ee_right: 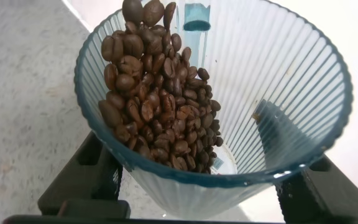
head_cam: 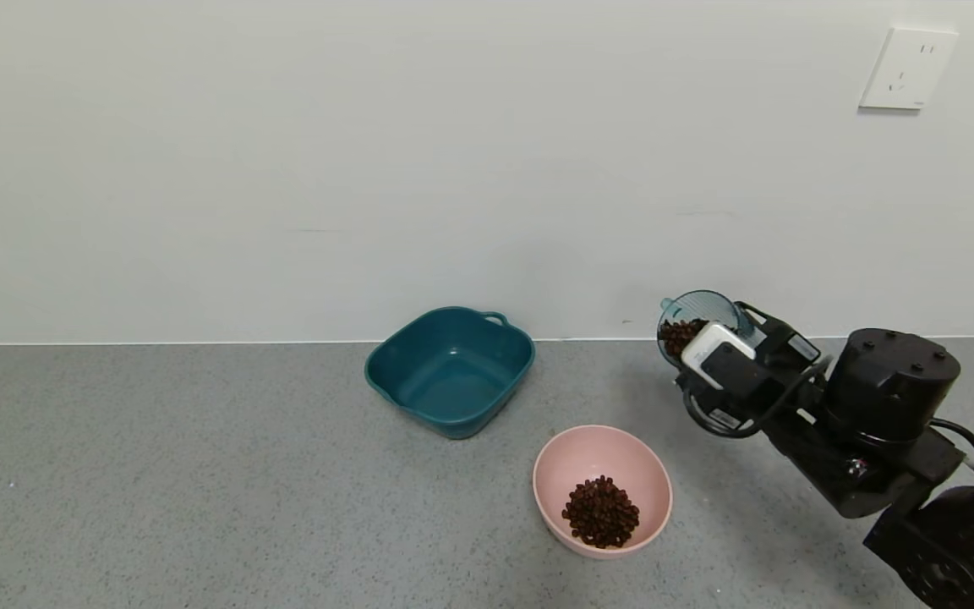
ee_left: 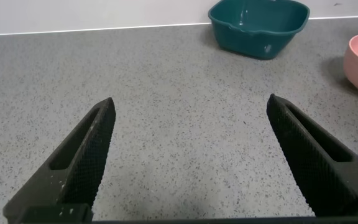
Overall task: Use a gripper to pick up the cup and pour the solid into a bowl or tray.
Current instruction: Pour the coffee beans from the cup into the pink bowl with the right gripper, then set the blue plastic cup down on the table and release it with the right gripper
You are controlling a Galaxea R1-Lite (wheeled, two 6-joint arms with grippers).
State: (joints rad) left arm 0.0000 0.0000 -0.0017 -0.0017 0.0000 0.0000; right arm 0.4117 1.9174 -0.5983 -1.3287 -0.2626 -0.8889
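Right of the pink bowl [head_cam: 553, 474], the right tool [head_cam: 701, 359] holds the bean-filled cup [head_cam: 698, 315] tilted aloft.

Ribbed translucent plastic cup [ee_right: 278, 93]

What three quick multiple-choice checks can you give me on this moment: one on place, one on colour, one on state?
1. Where is the cup?
A. Standing on the table
B. Held up in the right hand, to the right of the pink bowl
C. Inside the teal tub

2. What colour is the bowl that has beans in it?
A. Pale pink
B. Teal
C. White

3. What state is the cup in?
A. Upright and empty
B. Upside down
C. Tilted, with beans inside

Answers:
1 B, the head view shows it off the table, clamped by the right hand.
2 A, the brown pile lies in the pink bowl; the tub is empty.
3 C, the right wrist view shows beans banked against its ribbed wall.
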